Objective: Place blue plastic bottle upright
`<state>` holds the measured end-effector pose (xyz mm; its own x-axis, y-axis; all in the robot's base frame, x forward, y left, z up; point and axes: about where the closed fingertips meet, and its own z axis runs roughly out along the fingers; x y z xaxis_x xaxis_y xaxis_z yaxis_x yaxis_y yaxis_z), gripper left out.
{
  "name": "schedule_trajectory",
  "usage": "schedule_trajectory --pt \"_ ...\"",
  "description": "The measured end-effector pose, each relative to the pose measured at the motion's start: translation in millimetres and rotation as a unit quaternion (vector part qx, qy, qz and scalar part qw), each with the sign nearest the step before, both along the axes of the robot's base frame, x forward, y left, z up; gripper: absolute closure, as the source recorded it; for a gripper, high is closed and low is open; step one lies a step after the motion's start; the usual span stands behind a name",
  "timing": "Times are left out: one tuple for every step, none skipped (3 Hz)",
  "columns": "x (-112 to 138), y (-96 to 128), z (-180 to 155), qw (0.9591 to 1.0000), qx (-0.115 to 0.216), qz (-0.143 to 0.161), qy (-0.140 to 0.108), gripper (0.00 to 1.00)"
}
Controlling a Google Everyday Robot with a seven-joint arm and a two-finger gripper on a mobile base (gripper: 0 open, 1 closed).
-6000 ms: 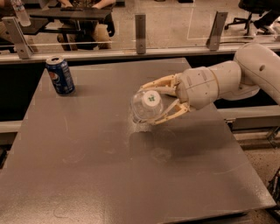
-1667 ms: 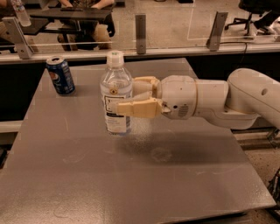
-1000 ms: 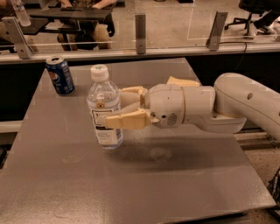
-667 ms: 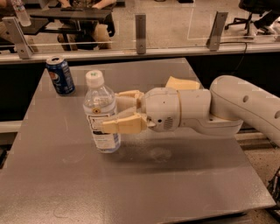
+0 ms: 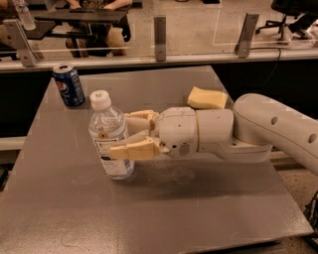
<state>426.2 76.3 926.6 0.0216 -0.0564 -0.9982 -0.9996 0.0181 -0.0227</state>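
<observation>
The blue plastic bottle (image 5: 110,135) is clear with a white cap and a pale blue-and-white label. It stands almost upright, left of centre on the grey table (image 5: 198,208), with its base at or just above the surface. My gripper (image 5: 120,134) reaches in from the right. Its cream fingers (image 5: 133,150) are opening around the bottle's middle, one in front and one behind.
A dark blue Pepsi can (image 5: 68,85) stands at the table's back left. A yellow sponge (image 5: 207,97) lies at the back right, behind my arm (image 5: 258,129). A glass barrier with metal posts (image 5: 159,31) runs along the far edge. A small clear bottle (image 5: 24,14) stands far off.
The bottle went from lying in my gripper to upright. Over the last second my gripper carried it left and toward the front, down to the table.
</observation>
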Motion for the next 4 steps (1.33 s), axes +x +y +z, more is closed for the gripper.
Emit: schedule_trajectory --pt "-3.2 5.1 -5.1 0.9999 -0.002 -0.015 -0.006 0.55" --pt "-4.8 7.2 -7.0 0.9997 -0.001 -0.023 -0.008 0.31" --pt "-7.0 8.5 -8.5 0.9995 0.001 -0.030 -0.008 0.09" --pt "-9.7 10.3 -10.2 0.9994 0.002 -0.034 -0.006 0.00"
